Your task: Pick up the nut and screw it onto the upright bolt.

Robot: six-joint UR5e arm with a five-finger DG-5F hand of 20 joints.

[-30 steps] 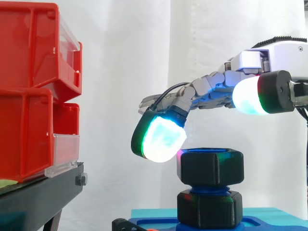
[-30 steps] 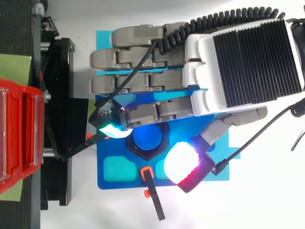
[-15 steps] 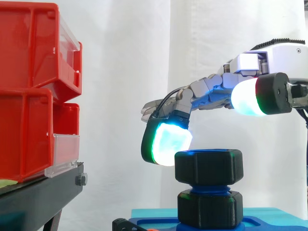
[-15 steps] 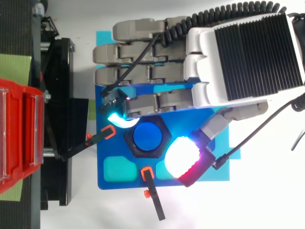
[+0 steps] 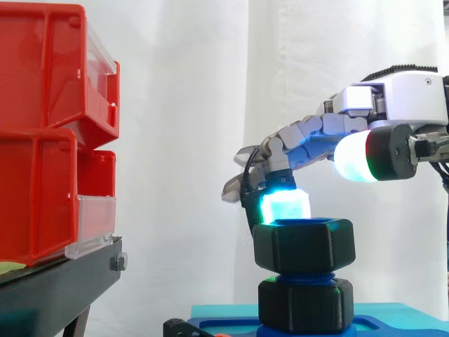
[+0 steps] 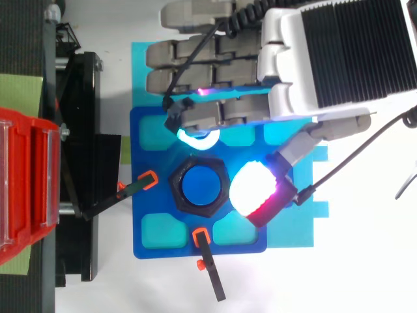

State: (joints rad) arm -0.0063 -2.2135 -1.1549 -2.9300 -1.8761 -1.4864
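Though stacked at left with contents hidden: red bins [image 5: 42, 140]. Nut [image 5: 304, 243] on upright bolt [image 6: 202, 184]; hand [image 6: 326, 65] spread loose just above, clasping nothing.

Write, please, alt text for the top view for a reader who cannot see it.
Seen from above, a black hex nut sits around the blue bolt on a blue base. The open hand reaches in from the upper right, its glowing pads beside the nut, not gripping it.
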